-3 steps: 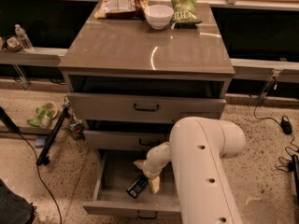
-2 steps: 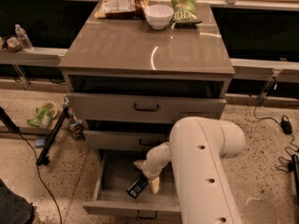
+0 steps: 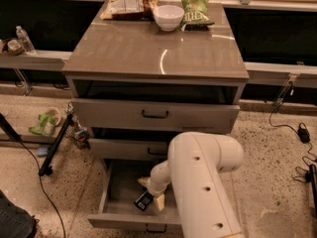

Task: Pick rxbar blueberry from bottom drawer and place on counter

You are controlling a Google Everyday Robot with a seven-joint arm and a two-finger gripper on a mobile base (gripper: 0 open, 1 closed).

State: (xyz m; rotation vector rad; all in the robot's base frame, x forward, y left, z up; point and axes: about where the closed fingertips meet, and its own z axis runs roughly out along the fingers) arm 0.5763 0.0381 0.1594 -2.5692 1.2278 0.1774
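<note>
Left floor: a green thing [image 3: 43, 123] lies on the speckled floor, well apart from the cabinet.
Bottom drawer: the bottom drawer [image 3: 106, 192] is pulled out toward me. It is the lowest of the three.
In the drawer: I see only one thing inside, the snack bar. The arm hides the right part of the drawer.
Rxbar blueberry: the rxbar blueberry [image 3: 143, 201] lies flat on the drawer floor, near the middle. It is dark with pale print.
Bar's long way: it looks slanted, with one end toward the drawer's front left and the other end up against the end effector.
End effector: the end effector [image 3: 152, 196] is down inside the drawer, right at the bar. The bar is on its left side, touching it or just beside it.
Its grip: it is fully open, and does not have hold of the bar.
Arm: the big white arm [image 3: 203, 182] reaches down from the right. It is the only arm, so it must do the lift.
Counter: the counter [image 3: 208, 58] is the shiny top surface, high above the drawer. The bar would have to go up and back to get there.
On the counter: at the far edge, a tan snack bag [image 3: 126, 4], then a white bowl [image 3: 168, 17], then a green chip bag [image 3: 196, 9]. I see nothing in the bowl.
</note>
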